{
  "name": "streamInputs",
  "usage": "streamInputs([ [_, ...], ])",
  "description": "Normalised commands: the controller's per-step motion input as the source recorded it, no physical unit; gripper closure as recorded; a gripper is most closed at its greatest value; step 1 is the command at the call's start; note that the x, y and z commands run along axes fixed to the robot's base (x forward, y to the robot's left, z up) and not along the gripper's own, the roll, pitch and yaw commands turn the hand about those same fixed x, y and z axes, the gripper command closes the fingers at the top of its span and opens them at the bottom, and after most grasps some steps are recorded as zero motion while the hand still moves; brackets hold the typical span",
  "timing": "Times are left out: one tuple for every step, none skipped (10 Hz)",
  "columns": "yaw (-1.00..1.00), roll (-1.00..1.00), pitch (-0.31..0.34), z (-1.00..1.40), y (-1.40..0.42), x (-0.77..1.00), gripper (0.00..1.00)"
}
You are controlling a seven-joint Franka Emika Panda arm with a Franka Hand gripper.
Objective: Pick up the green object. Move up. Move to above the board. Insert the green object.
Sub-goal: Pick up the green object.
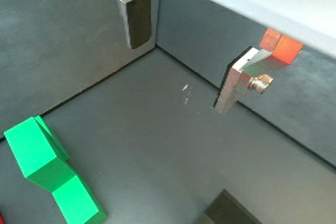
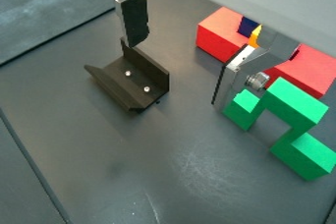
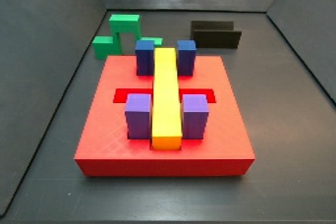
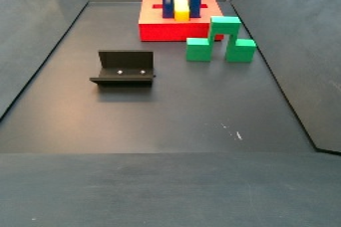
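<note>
We see the claw (image 2: 184,56) hanging above the floor with its plates spread wide and nothing between them, one finger (image 2: 133,19) over the fixture (image 2: 130,81) and the other beside the green piece (image 2: 280,120). In a side view the green piece (image 4: 221,38) stands upright on the floor, just off the board (image 4: 166,29) at its 4 o'clock, with a clear gap between them. The board carries a yellow bar (image 3: 165,92) flanked by blue and purple blocks (image 3: 196,115), and the fixture (image 4: 124,69) sits well apart at the board's 7 o'clock.
</note>
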Motion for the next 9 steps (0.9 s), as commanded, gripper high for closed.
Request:
streamInputs([
  [0.0, 0.0, -0.021, -0.26, -0.58, -0.31, 0.0],
  [0.0, -0.03, -0.133, -0.16, -0.71, -0.57, 0.0],
  [0.0, 0.0, -0.179, -0.05, -0.79, -0.76, 0.0],
  [0.0, 0.0, -0.199, 0.0, -0.71, -0.84, 0.0],
  [0.0, 0.0, -0.196, 0.0, -0.67, -0.85, 0.0],
  [0.0, 0.03, -0.19, 0.0, -0.75, -0.72, 0.0],
  [-0.09, 0.19, -0.146, -0.04, -0.72, -0.45, 0.0],
  [-0.27, 0.32, -0.029, -0.11, -0.65, -0.12, 0.0],
  [-0.35, 0.34, 0.0, -0.17, -0.49, -0.07, 0.0],
])
